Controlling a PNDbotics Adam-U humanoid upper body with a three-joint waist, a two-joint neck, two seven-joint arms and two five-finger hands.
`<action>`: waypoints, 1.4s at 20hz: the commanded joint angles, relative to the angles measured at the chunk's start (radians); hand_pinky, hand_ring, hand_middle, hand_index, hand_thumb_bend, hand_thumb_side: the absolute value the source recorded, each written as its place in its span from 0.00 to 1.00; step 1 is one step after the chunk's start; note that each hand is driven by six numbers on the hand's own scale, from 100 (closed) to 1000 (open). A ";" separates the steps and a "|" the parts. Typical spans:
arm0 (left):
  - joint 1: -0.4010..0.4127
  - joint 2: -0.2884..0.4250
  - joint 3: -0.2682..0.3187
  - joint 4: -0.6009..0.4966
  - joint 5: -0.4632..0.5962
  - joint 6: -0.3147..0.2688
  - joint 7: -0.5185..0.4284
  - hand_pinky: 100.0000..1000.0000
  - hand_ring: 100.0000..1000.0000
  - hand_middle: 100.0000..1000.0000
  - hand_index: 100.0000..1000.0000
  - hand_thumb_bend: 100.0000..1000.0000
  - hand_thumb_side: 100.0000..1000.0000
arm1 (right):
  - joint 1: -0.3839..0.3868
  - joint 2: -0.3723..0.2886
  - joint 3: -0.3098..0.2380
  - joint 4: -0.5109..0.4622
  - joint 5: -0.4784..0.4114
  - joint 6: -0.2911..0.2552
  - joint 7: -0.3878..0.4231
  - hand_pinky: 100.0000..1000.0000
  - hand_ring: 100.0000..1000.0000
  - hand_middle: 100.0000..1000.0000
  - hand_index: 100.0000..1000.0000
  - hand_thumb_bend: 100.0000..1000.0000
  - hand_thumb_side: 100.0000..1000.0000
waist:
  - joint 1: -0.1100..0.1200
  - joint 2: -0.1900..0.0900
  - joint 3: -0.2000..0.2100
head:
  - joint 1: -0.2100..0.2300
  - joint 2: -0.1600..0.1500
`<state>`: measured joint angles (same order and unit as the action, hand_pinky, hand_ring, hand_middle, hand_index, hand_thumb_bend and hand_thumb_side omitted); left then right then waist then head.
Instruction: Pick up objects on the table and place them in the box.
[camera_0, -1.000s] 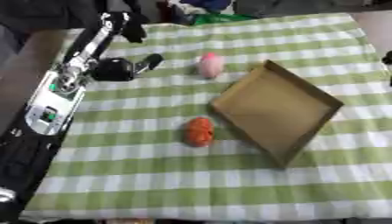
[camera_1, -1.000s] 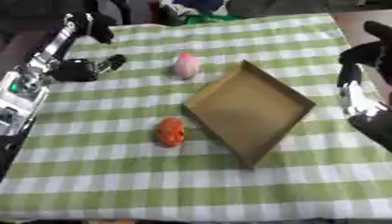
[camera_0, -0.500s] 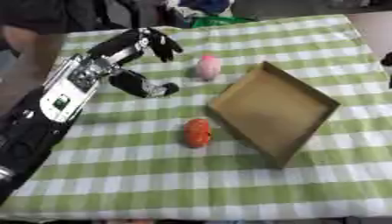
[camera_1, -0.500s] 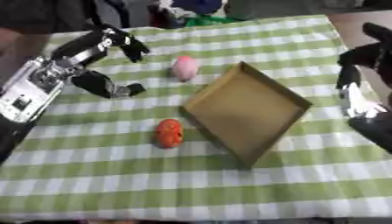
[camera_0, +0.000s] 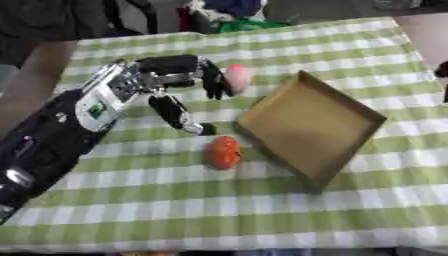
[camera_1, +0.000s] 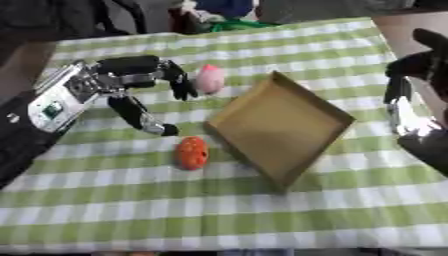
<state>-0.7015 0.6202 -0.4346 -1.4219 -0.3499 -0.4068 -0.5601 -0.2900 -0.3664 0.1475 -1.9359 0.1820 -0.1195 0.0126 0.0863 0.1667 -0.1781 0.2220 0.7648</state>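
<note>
**Left hand brought beside the pink object**

Left eye view: since a second ago, the left hand (camera_0: 179, 75) has been moved in from 10 o'clock; it is spread open, holding nothing, fingertips just beside the pink object (camera_0: 237, 76). The orange object (camera_0: 223, 152) lies at 6 o'clock of it, beside the empty box (camera_0: 311, 126). No writing is legible.

Right eye view: the right hand (camera_1: 418, 65) is held at 3 o'clock, fingers relaxed, empty.

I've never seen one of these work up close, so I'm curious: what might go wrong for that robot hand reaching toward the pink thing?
The left hand is open, its fingers beside the pink object, which looks rounded; a nudge could roll it away. The thumb hangs close above the orange object and might knock it. The box sits close by, so a carried item could catch its raised wall.
</note>
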 joint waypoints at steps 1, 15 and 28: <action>-0.031 0.007 -0.003 0.007 0.000 -0.015 -0.062 0.63 0.55 0.52 0.77 0.40 0.20 | -0.010 -0.019 -0.003 -0.010 -0.004 -0.003 0.002 0.80 0.66 0.59 0.93 0.00 0.39 | -0.003 -0.017 -0.001 | 0.000 0.005; -0.055 -0.014 -0.004 0.018 -0.004 -0.098 -0.309 0.66 0.56 0.54 0.78 0.39 0.11 | -0.007 -0.019 -0.004 -0.007 -0.005 -0.003 0.003 0.80 0.66 0.59 0.93 0.00 0.39 | 0.001 -0.020 0.000 | -0.001 0.005; -0.047 -0.042 -0.027 0.054 -0.048 -0.145 -0.346 0.65 0.55 0.54 0.77 0.42 0.11 | -0.005 -0.018 -0.005 -0.005 -0.005 -0.003 0.003 0.80 0.66 0.59 0.93 0.00 0.39 | 0.003 -0.021 0.002 | -0.002 0.005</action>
<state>-0.7371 0.5634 -0.4652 -1.3634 -0.3958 -0.3740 -0.7333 -0.2890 -0.3665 0.1479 -1.9327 0.1820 -0.1203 0.0136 0.0926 0.1633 -0.1771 0.2212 0.7648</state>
